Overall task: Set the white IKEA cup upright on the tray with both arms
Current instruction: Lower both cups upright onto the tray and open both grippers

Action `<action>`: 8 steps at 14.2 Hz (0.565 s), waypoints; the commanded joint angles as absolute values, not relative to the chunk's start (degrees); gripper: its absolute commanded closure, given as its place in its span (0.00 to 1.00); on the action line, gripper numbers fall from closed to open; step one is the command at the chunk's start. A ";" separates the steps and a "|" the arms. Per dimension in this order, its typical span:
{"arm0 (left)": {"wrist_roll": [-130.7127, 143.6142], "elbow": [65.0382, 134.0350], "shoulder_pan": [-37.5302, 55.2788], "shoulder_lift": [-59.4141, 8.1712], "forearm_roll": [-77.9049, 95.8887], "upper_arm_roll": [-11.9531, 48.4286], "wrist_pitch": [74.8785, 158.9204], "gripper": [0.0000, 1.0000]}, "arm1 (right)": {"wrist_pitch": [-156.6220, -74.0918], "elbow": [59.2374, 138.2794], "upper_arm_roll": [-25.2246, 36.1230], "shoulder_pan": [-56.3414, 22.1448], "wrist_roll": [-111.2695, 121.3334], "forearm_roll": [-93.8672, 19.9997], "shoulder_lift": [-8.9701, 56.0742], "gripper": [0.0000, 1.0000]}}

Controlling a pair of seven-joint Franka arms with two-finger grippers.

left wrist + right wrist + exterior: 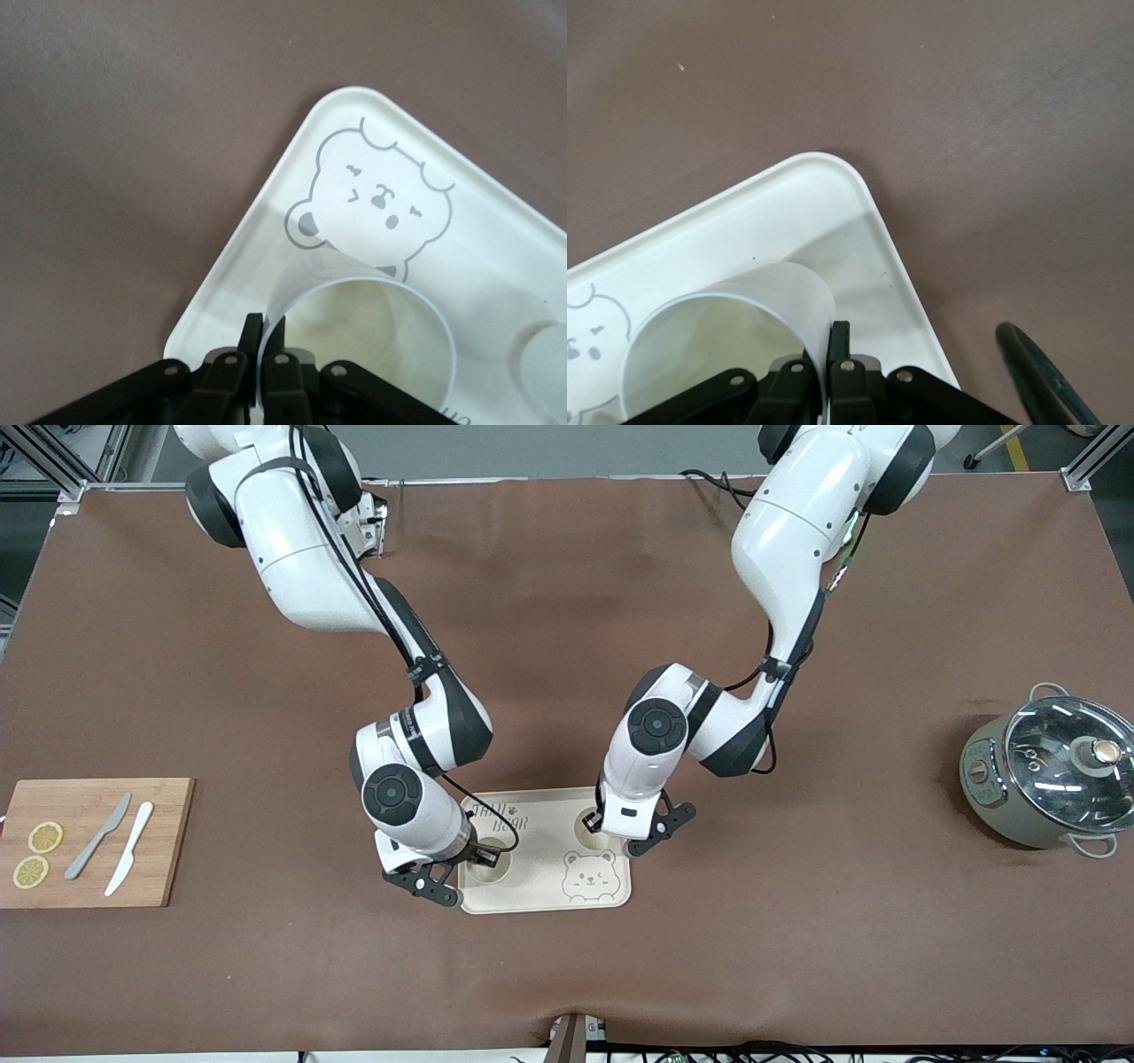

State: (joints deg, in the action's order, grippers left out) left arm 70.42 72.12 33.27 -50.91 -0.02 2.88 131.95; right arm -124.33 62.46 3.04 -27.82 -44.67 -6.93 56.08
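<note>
The cream tray (pixel 542 886) with a bear face lies mid-table. Two white cups stand upright on it. My left gripper (pixel 595 825) is shut on the rim of one cup (pixel 588 831), at the tray's edge farther from the front camera. In the left wrist view the left gripper (pixel 266 326) pinches that cup's wall (pixel 372 341) over the tray (pixel 266 235). My right gripper (pixel 483 856) is shut on the rim of the other cup (pixel 487 866), toward the right arm's end. In the right wrist view the right gripper (pixel 830 333) pinches this cup (pixel 718 341) near a tray corner (pixel 788 208).
A wooden cutting board (pixel 164 841) with two lemon slices (pixel 37 853), a grey knife (pixel 97 837) and a white knife (pixel 129 859) lies at the right arm's end. A grey pot with a glass lid (pixel 1050 775) stands at the left arm's end.
</note>
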 commanded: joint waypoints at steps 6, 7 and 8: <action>70.14 70.93 33.75 -52.12 0.26 2.29 132.71 0.32 | -126.30 64.51 3.25 -28.39 -45.62 -7.03 55.46 1.00; 70.22 70.93 33.58 -51.77 0.09 2.29 132.71 0.12 | -126.30 64.51 3.25 -28.39 -45.62 -7.03 55.46 1.00; 70.22 70.93 33.57 -51.51 -0.35 2.02 132.71 0.00 | -126.30 64.51 3.25 -28.39 -45.62 -7.03 55.46 1.00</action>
